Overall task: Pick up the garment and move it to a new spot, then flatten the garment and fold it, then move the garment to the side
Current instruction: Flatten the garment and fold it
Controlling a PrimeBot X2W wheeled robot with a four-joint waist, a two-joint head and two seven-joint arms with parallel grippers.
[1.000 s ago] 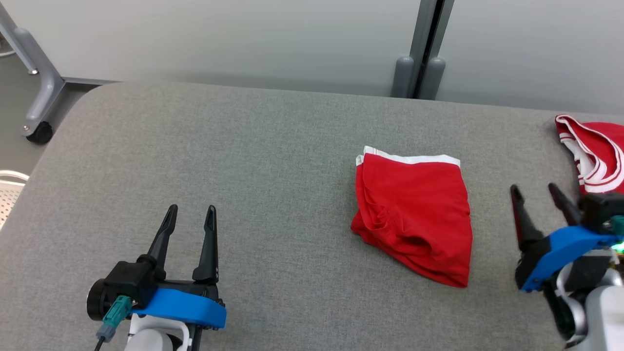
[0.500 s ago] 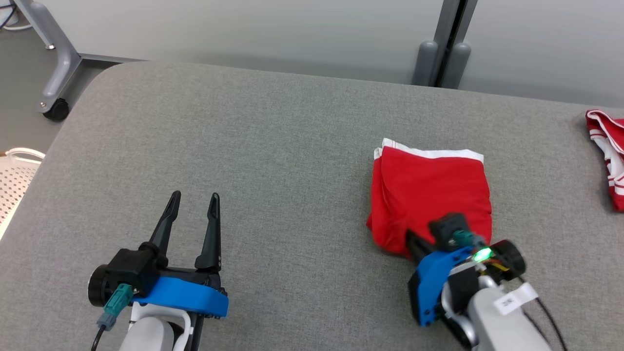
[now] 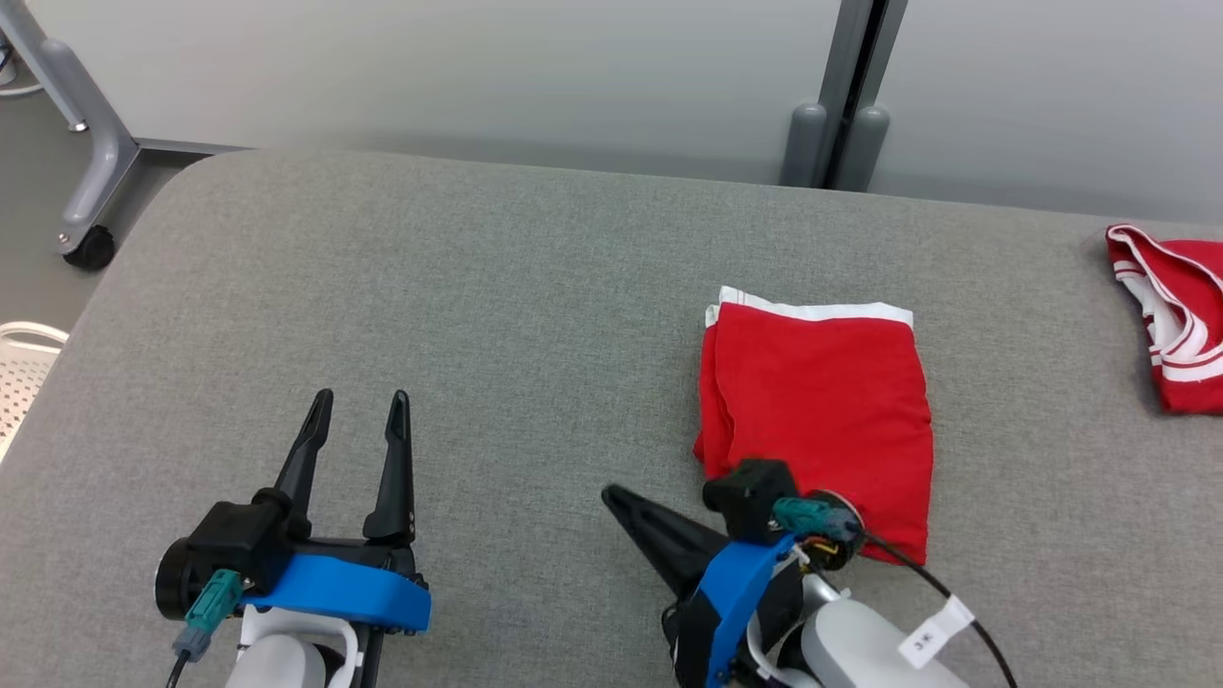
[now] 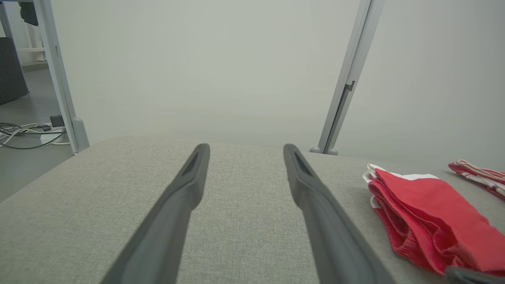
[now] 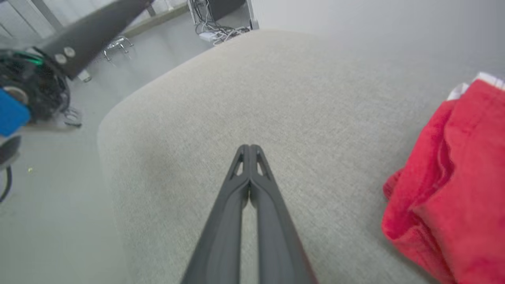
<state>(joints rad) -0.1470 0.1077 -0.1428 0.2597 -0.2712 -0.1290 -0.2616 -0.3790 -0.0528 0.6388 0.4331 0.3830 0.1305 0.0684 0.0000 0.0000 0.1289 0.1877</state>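
The garment (image 3: 817, 411) is a red pair of shorts with a white waistband, lying folded on the grey padded table (image 3: 478, 287) right of centre. My right gripper (image 3: 611, 497) is shut with nothing in it. It lies low by the garment's near-left corner and points left, away from the cloth. In the right wrist view its gripper (image 5: 249, 149) has both fingers pressed together over bare table, with the garment (image 5: 453, 185) to the right. My left gripper (image 3: 358, 406) stands open at the near left; in its own view this gripper (image 4: 244, 148) is empty, and the garment (image 4: 426, 217) lies to the right.
A second red and white garment (image 3: 1170, 325) lies at the table's far right edge. A white perforated basket (image 3: 19, 373) sits off the table's left side, near a wheeled frame leg (image 3: 86, 191). A grey partition post (image 3: 841, 115) stands behind the table.
My right gripper was open at the far right, crossed over the garment's near edge, shut, and now lies left of it. The garment's near-left edge looks flatter. The head camera shifted.
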